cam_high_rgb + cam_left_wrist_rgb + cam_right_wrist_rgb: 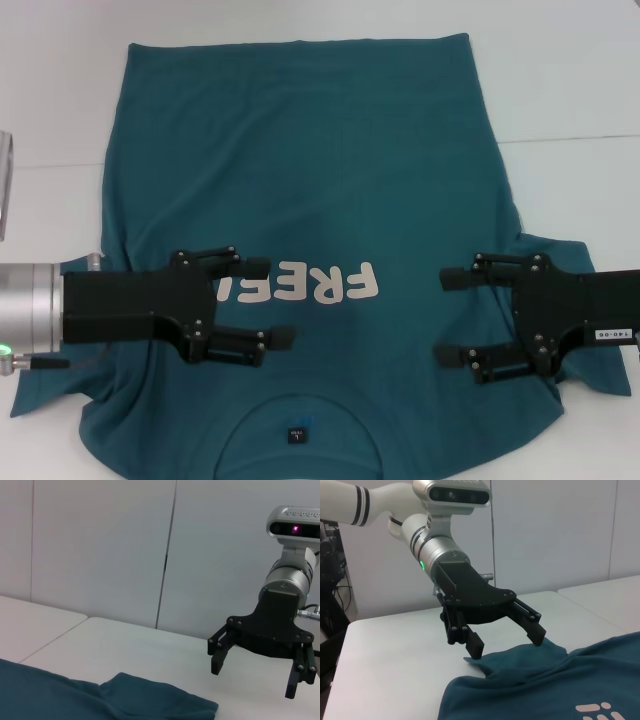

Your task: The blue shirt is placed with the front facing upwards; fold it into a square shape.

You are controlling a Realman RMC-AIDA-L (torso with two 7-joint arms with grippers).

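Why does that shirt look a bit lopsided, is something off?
Slightly. The blue shirt lies flat, front up, but its sleeve on the robot's left is bunched and wrinkled. Both the left gripper and right gripper hover open above it.

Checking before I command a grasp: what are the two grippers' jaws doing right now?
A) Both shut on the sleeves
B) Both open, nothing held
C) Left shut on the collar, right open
B: the left gripper and right gripper hover over the blue shirt, jaws spread, empty.

Bare white counter [580,90] surrounds the flat blue shirt [300,170], with open space between the left end effector [270,302] and right end effector [452,317].
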